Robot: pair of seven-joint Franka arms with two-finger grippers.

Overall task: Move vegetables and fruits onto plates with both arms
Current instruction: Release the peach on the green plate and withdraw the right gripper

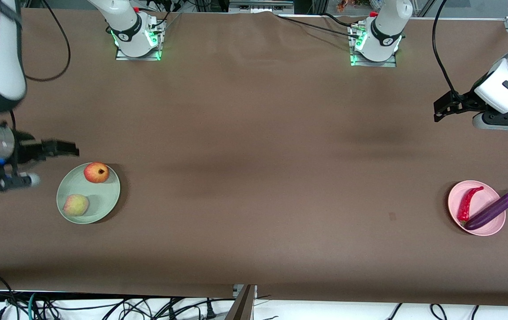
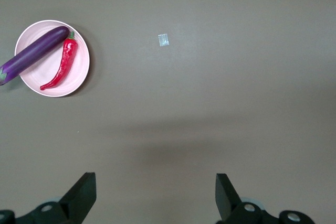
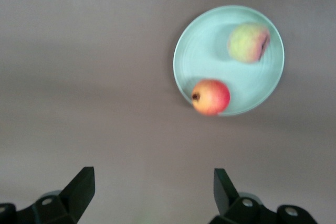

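Front view: fruits [image 1: 96, 172] on green plate [image 1: 107, 195], vegetables [image 1: 494, 209] on pink plate [image 1: 454, 200]

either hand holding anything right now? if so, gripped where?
Nothing held. Left hand and right hand are both open and empty over bare table; eggplant and chili on pink plate, fruits on green plate.
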